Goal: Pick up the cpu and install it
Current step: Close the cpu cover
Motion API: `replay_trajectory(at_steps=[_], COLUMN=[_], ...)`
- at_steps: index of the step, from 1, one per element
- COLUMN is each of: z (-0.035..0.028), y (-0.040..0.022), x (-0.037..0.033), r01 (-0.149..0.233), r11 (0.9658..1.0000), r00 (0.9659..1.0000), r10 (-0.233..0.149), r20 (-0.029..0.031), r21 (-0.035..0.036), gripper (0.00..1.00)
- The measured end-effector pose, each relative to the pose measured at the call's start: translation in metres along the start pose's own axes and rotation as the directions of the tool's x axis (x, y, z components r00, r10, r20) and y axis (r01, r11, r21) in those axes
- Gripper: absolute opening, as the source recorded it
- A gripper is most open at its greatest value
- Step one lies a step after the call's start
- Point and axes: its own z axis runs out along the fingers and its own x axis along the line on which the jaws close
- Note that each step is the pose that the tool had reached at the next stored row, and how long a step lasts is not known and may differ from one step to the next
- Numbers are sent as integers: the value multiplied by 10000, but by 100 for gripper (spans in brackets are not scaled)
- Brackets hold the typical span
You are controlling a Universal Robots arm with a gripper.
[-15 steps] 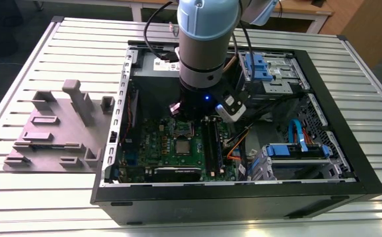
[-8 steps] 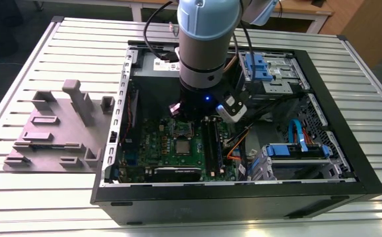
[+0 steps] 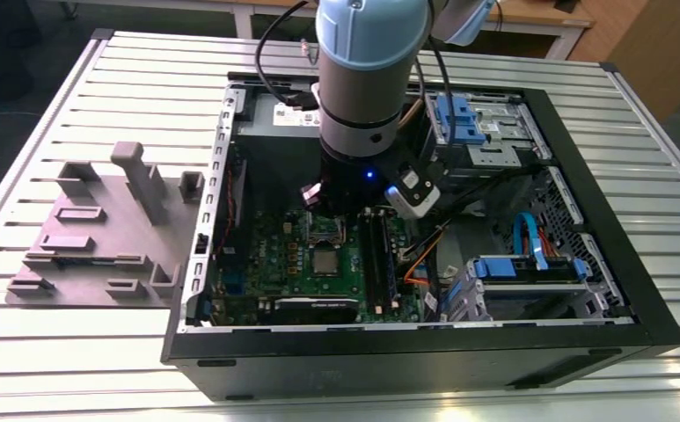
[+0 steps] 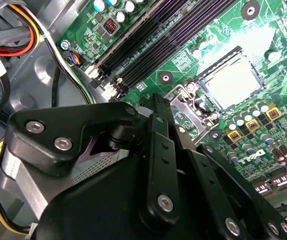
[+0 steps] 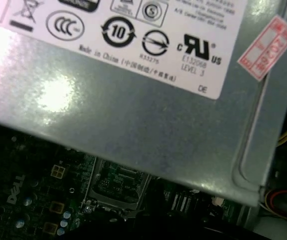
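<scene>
in the exterior view the cpu (image 3: 319,261) lay flat near the middle of the motherboard (image 3: 263,255), the gripper (image 3: 335,207) hanging over the board just beside it, clenched or released i could not tell. in the second wrist view the cpu sat on the motherboard apart from the gripper; it looked light, stiff and fragile, best taken by opposite edges. the first wrist view showed a dark-centred metal frame (image 5: 114,186) on the motherboard.
</scene>
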Motion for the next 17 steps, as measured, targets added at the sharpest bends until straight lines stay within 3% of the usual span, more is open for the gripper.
replay_trajectory(at_steps=[3,8,17], z=[0,6,50], y=[-1,-1,12], x=[-5,-9,-41], r01=[55,531,563], r11=[10000,9986,9984], r00=[10000,9986,9984], r10=[-55,-531,-563], r20=[-4,-32,-17], r21=[-4,-42,-90], gripper=[10,10,10])
